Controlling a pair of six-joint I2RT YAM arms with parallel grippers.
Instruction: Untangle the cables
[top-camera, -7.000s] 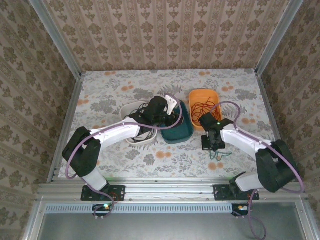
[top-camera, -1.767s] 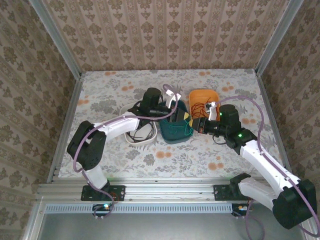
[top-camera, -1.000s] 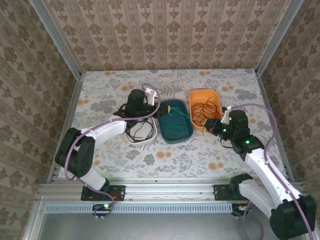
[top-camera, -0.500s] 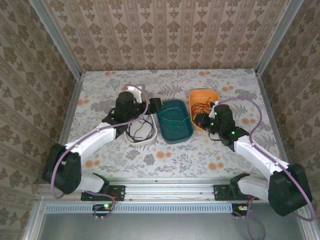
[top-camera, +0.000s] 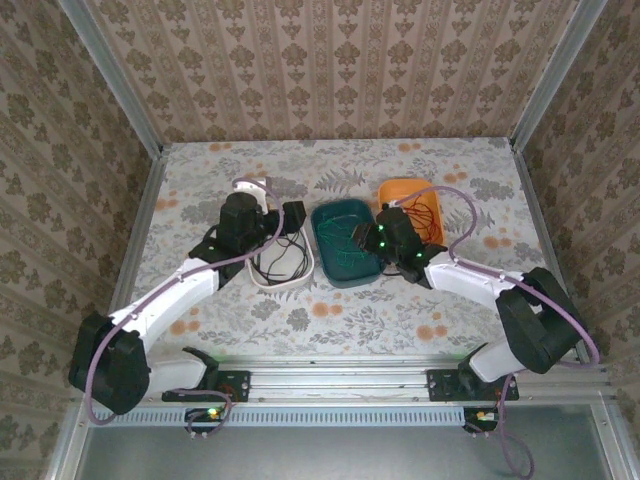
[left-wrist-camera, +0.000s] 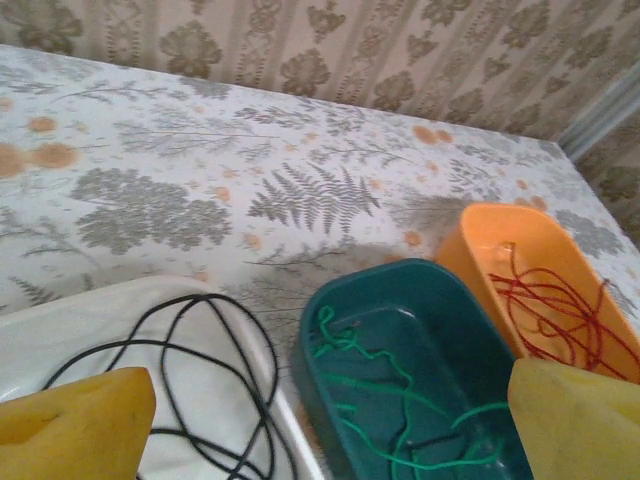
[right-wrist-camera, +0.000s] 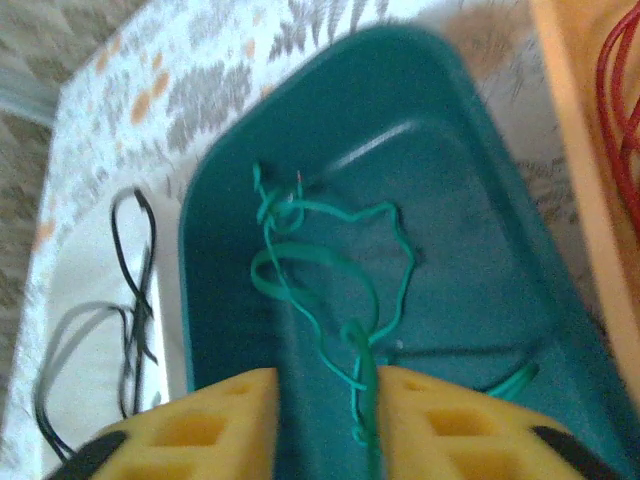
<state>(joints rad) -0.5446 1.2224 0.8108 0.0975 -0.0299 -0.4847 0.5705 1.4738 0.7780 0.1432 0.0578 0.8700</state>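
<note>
Three cables lie sorted in three trays. The black cable (left-wrist-camera: 200, 370) loops in the white tray (left-wrist-camera: 60, 330). In the teal tray (left-wrist-camera: 320, 330) lies the green cable (left-wrist-camera: 400, 400), and the red cable (left-wrist-camera: 550, 310) sits in the orange tray (left-wrist-camera: 480, 240). My left gripper (top-camera: 293, 215) hovers over the white tray's far right corner, wide open and holding nothing. My right gripper (right-wrist-camera: 325, 425) hangs low over the teal tray (right-wrist-camera: 215, 300), jaws parted. A strand of the green cable (right-wrist-camera: 330, 265) runs up along the inner face of its right finger (right-wrist-camera: 470, 420).
The three trays stand side by side mid-table: white tray (top-camera: 258, 275), teal tray (top-camera: 375, 268), orange tray (top-camera: 400, 188). Floral tablecloth surrounds them. Patterned walls with metal posts close in the back and both sides.
My left gripper opened wide and drew back left from the teal tray to the white one. My right arm swung left from the orange tray over the teal tray and its jaws parted.
</note>
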